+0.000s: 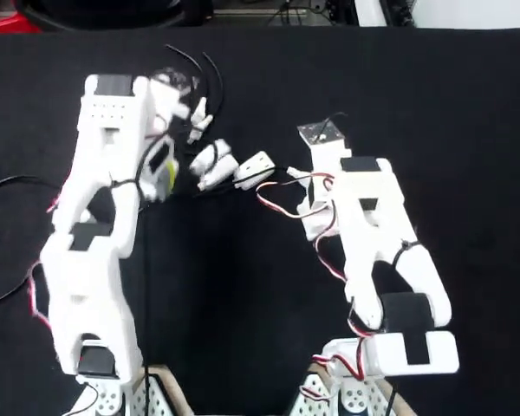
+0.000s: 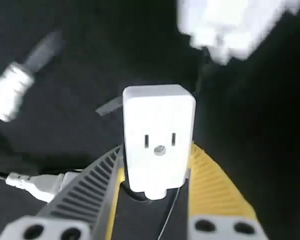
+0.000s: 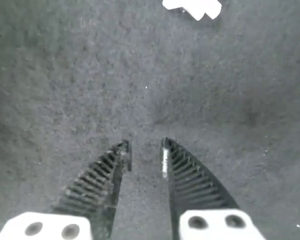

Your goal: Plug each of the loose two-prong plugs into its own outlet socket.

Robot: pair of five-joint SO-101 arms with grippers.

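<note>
My left gripper (image 2: 157, 152) is shut on a white outlet socket (image 2: 159, 117), whose two slots and round hole face the camera. In the high view this gripper (image 1: 166, 169) sits at the left middle of the black cloth, next to several white plug pieces (image 1: 215, 163) with black cables. A loose white plug (image 2: 10, 92) lies off to one side, and another white plug on a cable (image 2: 40, 182) lies close by the grey finger (image 2: 90, 185). My right gripper (image 3: 145, 150) hovers open over bare cloth with nothing between its fingers; in the high view it (image 1: 316, 134) is right of centre.
A white plug body (image 1: 256, 166) lies between the two arms, and a smaller one (image 1: 199, 117) lies farther back. Black cables (image 1: 199, 65) curl at the back left. A white piece (image 3: 192, 7) lies ahead of the right gripper. Black cloth (image 1: 451, 113) covers the table.
</note>
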